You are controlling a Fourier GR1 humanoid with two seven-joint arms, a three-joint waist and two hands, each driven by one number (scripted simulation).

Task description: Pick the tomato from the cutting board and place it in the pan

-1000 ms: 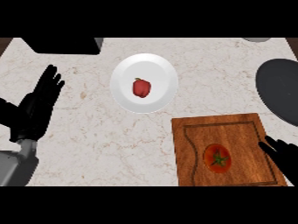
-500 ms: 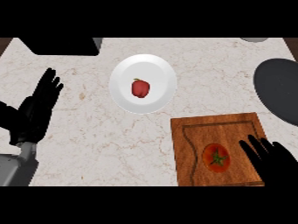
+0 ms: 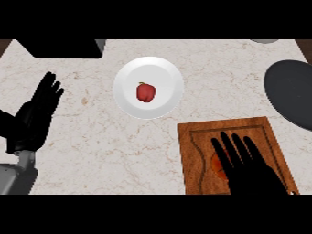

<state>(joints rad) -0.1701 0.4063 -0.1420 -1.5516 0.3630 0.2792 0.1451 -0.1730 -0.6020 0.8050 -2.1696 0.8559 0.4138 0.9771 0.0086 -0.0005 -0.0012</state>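
Right robot hand (image 3: 253, 171) is hovering flat over the cutting board (image 3: 199, 137) at lower right, fingers straight, grasping nothing, mostly covering the tomato (image 3: 216, 167). Pan (image 3: 300, 98) is sitting at the right edge. Left robot hand (image 3: 30, 121) is resting released at the left.

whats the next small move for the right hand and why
Probably lower the right hand and curl it round the tomato: the hand is open over it on the cutting board, mostly hiding it, with nothing gripped yet. The pan sits further right.
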